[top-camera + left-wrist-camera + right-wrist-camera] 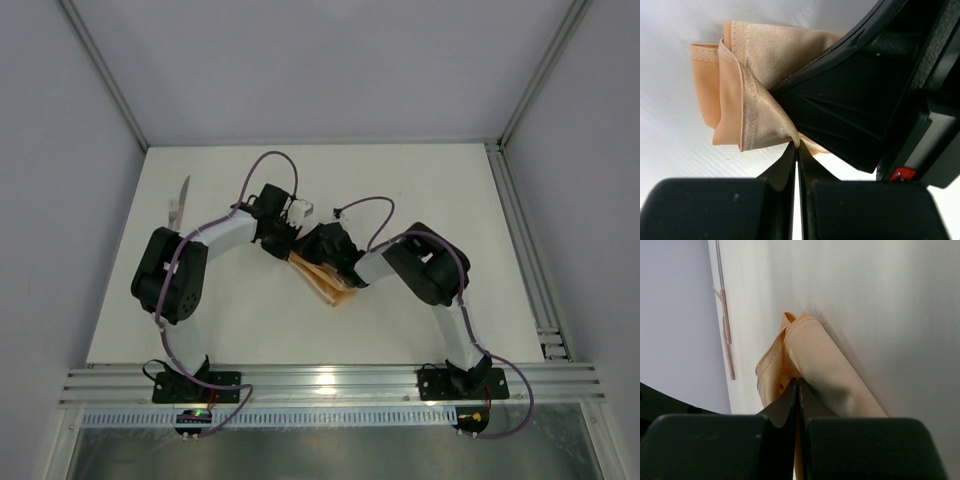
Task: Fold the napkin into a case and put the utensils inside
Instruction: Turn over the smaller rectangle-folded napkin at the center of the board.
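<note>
The peach-orange napkin (330, 287) lies folded into a narrow strip mid-table, under both wrists. My left gripper (798, 146) is shut, pinching a stitched fold of the napkin (747, 100) at its tips. My right gripper (799, 381) is also shut, with a layer of the napkin (830, 365) caught between its fingers. Seen from above, the left gripper (290, 250) and right gripper (325, 262) meet over the cloth's far end. The utensils (178, 204), a silver blade with a pale handle, lie at the far left; their pinkish handles (727, 335) show in the right wrist view.
The right arm's black body (865, 100) fills the right of the left wrist view, close to the left fingers. Grey walls stand along the table's left, back and right. A metal rail (330, 383) runs along the near edge at the arm bases.
</note>
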Robot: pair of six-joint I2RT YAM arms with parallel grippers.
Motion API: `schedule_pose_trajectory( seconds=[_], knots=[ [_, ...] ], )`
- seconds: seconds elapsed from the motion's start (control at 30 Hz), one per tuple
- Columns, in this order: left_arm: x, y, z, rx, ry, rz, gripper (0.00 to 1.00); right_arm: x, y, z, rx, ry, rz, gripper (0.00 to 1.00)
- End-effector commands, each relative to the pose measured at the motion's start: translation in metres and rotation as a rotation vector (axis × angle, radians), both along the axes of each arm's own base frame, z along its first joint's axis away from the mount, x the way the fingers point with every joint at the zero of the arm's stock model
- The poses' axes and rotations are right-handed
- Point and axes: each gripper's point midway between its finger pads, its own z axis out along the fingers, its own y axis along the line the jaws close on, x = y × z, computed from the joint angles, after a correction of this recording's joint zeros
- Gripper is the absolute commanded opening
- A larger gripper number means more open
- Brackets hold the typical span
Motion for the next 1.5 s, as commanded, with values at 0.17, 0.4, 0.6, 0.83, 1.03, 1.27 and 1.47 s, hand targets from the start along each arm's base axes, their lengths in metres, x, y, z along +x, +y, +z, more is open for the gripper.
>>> schedule_pose_trajectory(
  seconds=[0.17,0.4,0.6,0.83,1.03,1.27,1.47],
  knots=[
    [-0.001,-0.002,-0.006,0.012,0.02,-0.033,0.0,-0.012,0.004,0.054,-0.077,-0.159,0.125,0.2],
    [-0.001,0.0,-0.013,0.033,0.035,-0.033,0.0,-0.027,0.003,0.074,-0.09,-0.184,0.202,0.28],
    [-0.001,-0.001,-0.011,0.021,0.035,-0.031,0.0,-0.042,-0.006,0.068,-0.107,-0.163,0.23,0.33],
    [0.001,-0.003,-0.007,0.013,0.028,-0.033,0.0,-0.048,-0.023,0.064,-0.344,-0.283,0.367,0.38],
    [0.002,-0.005,-0.006,0.003,0.029,-0.027,0.0,-0.057,-0.044,0.054,-0.526,-0.336,0.469,0.39],
    [0.004,-0.006,-0.004,0.0,0.026,-0.024,0.0,-0.06,-0.066,0.052,-0.606,-0.341,0.49,0.42],
    [0.005,-0.007,-0.004,-0.001,0.029,-0.022,0.0,-0.065,-0.067,0.041,-0.656,-0.356,0.546,0.43]
  ],
)
